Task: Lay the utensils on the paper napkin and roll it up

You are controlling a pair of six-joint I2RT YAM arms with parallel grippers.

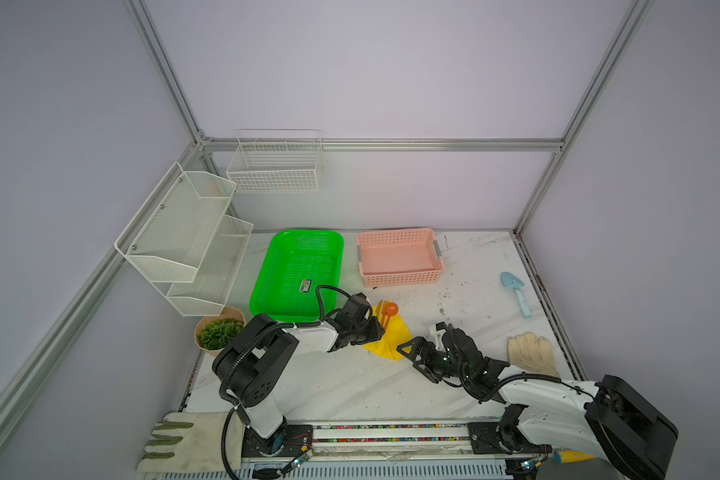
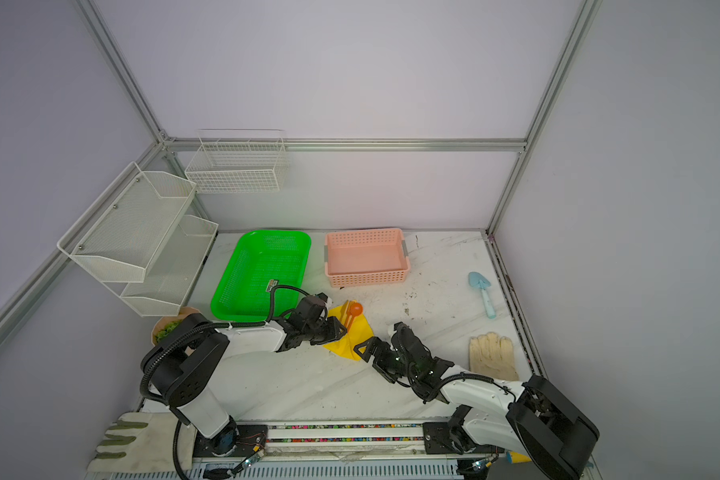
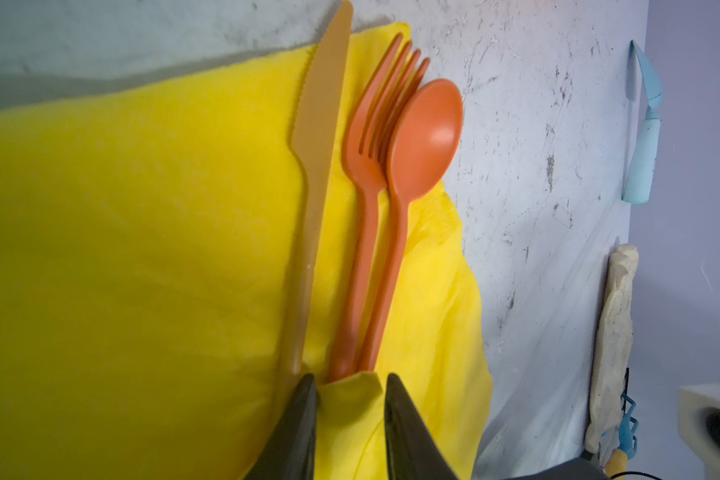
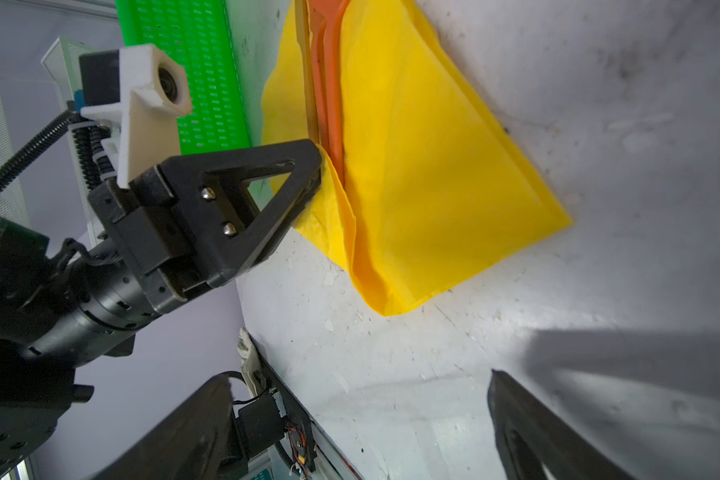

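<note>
Pinching a raised fold of the paper napkin (image 3: 142, 249) by the handle ends of the utensils (image 3: 362, 270), the left end effector (image 3: 352, 399) holds narrow jaws on the yellow sheet. On it the spoon (image 3: 425, 137), fork (image 3: 366, 137) and a tan knife (image 3: 316, 124) lie side by side, just beside the green basket (image 1: 296, 266). Further from that basket, the right end effector (image 1: 410, 357) hovers with jaws spread wide over bare worktop (image 1: 350, 386)

surface: marble tabletop (image 1: 350, 386) | on it: green basket (image 1: 308, 233), pink basket (image 1: 404, 278), yellow napkin (image 1: 391, 340), blue trowel (image 1: 516, 293), beige glove (image 1: 531, 353) (likely)
</note>
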